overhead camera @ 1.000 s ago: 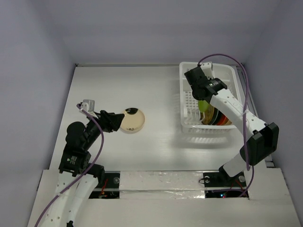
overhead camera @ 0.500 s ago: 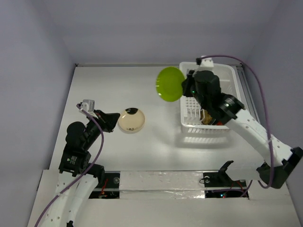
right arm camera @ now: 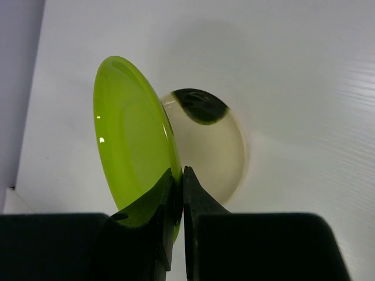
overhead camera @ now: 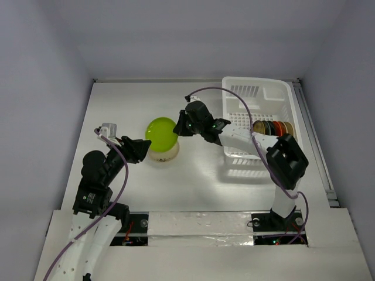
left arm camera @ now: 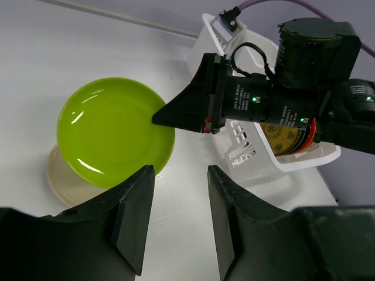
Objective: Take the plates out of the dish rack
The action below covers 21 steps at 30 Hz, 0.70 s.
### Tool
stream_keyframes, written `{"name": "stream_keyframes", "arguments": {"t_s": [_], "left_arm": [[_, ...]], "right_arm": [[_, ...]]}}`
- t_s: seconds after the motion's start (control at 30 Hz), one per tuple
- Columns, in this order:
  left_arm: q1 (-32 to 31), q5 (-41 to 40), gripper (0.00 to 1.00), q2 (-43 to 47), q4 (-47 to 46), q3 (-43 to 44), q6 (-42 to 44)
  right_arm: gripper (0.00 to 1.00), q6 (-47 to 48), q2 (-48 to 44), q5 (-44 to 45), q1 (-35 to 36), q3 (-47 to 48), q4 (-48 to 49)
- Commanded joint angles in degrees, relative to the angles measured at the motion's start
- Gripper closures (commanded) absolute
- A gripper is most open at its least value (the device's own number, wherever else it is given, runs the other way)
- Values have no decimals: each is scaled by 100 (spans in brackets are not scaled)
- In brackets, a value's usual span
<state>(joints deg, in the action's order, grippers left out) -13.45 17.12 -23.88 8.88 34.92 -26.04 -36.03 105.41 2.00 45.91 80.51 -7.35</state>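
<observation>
One tilted plate (overhead camera: 161, 134) over flat plate (overhead camera: 167, 156) on table (overhead camera: 129, 105), dish rack (overhead camera: 258, 88) right, upright plates (overhead camera: 273, 127) inside

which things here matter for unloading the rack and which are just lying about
For the job: green plate in the right gripper; cream plate on the table; plates standing in the dish rack.
Just there: silver tape, purple cable.
</observation>
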Motion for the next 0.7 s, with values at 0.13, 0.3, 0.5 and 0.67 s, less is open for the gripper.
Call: {"name": "stream_keyframes", "arguments": {"t_s": [0.13, 0.3, 0.5, 0.67], "left_arm": [[53, 28, 61, -29, -247, 24, 3], [53, 45, 61, -29, -247, 33, 3], [53, 45, 61, -12, -256, 24, 3], [53, 63, 61, -3, -264, 24, 11]], "right_arm": [[99, -695, 515, -665, 129, -123, 1184], [96, -730, 639, -604, 129, -343, 1271], [78, -748, 648, -516, 129, -475, 1167], [41, -590, 639, -420, 129, -475, 912]]}}
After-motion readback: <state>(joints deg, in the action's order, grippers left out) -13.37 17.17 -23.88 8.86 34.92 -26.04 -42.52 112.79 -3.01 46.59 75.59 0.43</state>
